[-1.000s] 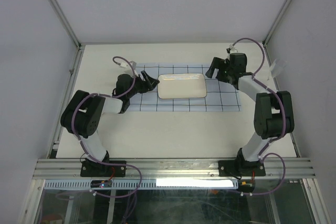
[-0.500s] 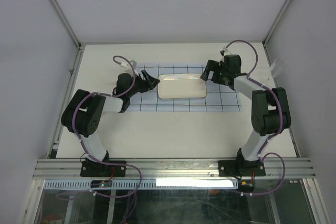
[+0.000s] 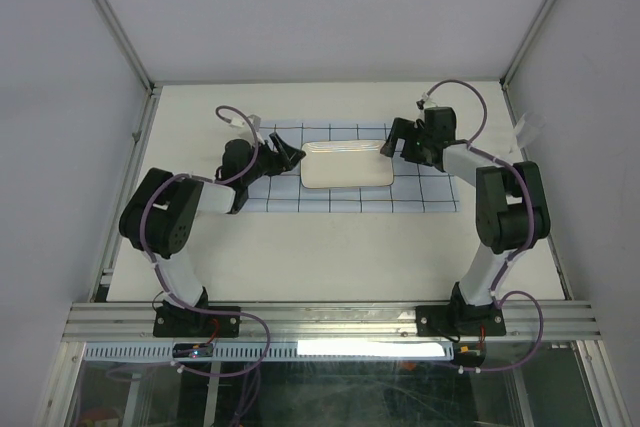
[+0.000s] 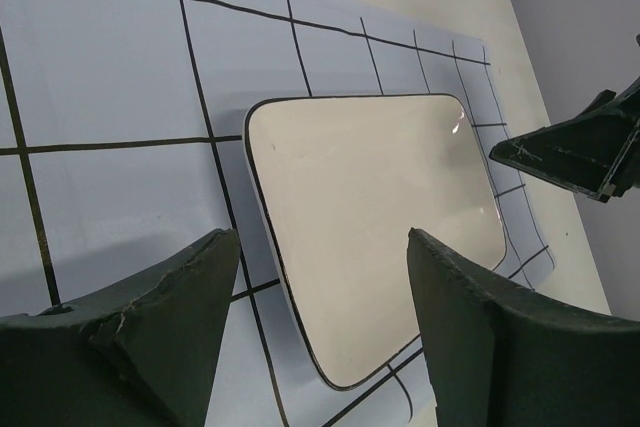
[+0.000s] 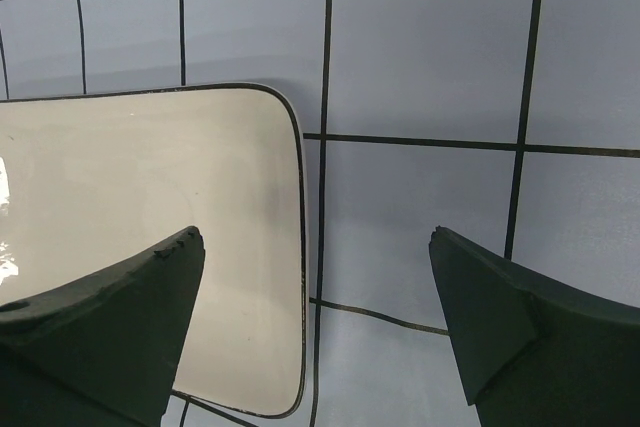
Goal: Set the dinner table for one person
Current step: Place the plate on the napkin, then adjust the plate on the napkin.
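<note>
- The one table [image 3: 330, 247] is spread flat under both arms, long side left to right.
- One cloth [image 3: 425, 197] is laid on it, and one plate [image 3: 347, 165] on the cloth, lying the same way.
- The left pincer [image 3: 287, 153] is seen by the plate's left end, the right pincer [image 3: 392, 143] by its right end, judged a bit nearer.
- Both pincers are spread apart; nothing is gripped.

Aluminium posts [image 3: 110, 17] join 3 plain grey walls [image 3: 300, 7].
</note>
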`<state>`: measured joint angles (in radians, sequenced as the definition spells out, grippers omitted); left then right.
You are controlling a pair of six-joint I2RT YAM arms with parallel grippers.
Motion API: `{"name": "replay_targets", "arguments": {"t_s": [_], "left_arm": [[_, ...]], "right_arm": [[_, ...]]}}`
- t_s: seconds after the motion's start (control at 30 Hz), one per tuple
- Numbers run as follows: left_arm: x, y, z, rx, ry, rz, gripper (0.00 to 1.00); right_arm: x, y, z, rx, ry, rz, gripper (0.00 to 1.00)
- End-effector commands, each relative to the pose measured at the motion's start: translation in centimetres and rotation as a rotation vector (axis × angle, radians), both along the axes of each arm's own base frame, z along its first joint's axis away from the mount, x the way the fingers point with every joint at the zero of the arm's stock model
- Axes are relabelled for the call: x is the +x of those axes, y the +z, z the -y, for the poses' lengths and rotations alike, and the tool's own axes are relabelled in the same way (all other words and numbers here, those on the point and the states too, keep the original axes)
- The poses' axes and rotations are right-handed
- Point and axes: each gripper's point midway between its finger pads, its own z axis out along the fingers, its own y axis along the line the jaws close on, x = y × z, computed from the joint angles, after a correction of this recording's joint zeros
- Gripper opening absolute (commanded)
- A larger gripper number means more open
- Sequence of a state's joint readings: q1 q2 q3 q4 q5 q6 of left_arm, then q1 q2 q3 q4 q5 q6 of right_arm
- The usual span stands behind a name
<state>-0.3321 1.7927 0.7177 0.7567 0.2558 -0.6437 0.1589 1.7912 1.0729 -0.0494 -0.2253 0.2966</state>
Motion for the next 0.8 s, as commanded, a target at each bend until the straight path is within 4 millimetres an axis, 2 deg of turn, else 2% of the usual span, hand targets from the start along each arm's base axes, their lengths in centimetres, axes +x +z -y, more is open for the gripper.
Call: {"name": "replay_targets", "arguments": {"t_s": [0.0,0.77], "left_arm": [[0.6,1.4,0.5,-0.050,-0.018,0.054,0.70],[0.2,-0.1,1.2,-0.089,-0.040,0.027,0.68]], "right_arm": [[2.0,2.5,-0.9,0.025,0.019,0.088,0.97],[1.7,1.6,-1.1,0.025,0.029,0.067,0.97]]}}
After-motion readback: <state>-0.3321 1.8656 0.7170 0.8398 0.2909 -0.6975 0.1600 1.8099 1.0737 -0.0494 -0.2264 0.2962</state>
